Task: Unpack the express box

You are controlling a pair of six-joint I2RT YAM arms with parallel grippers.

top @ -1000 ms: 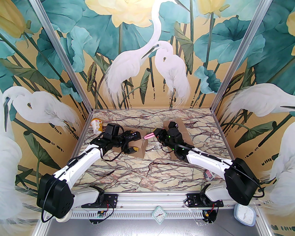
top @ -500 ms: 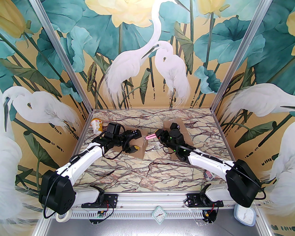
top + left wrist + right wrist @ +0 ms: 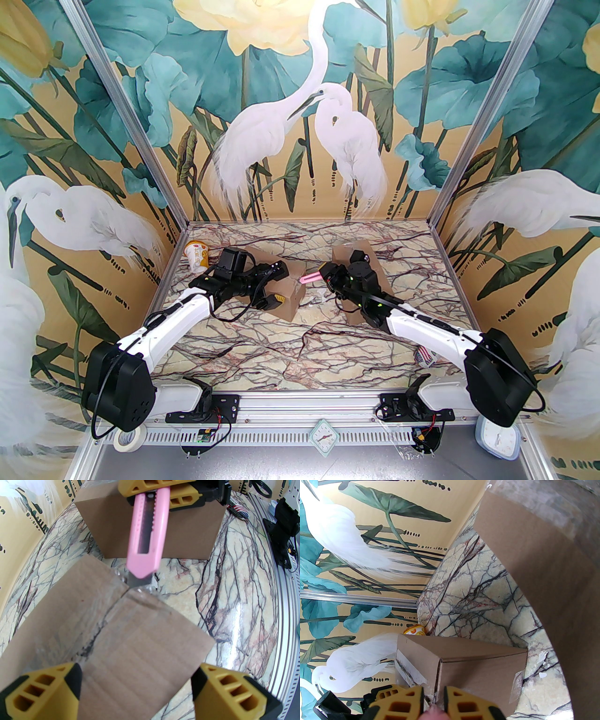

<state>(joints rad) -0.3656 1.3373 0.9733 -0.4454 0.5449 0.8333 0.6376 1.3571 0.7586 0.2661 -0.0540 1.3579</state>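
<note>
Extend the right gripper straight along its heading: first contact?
The right gripper holds a pink utility knife out front; blade tip at the taped seam of the cardboard box, so probably that first.

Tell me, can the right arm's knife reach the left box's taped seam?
Probably yes: the pink knife in the right gripper has its blade at the seam's end; nothing lies between.

Your left arm (image 3: 159, 323) reaching toward 1 o'clock, left pincer (image 3: 275, 285) spread wide, right arm (image 3: 422, 328) toward 11 o'clock, right pincer (image 3: 324, 273) clamped on pink knife (image 3: 309, 277).
</note>
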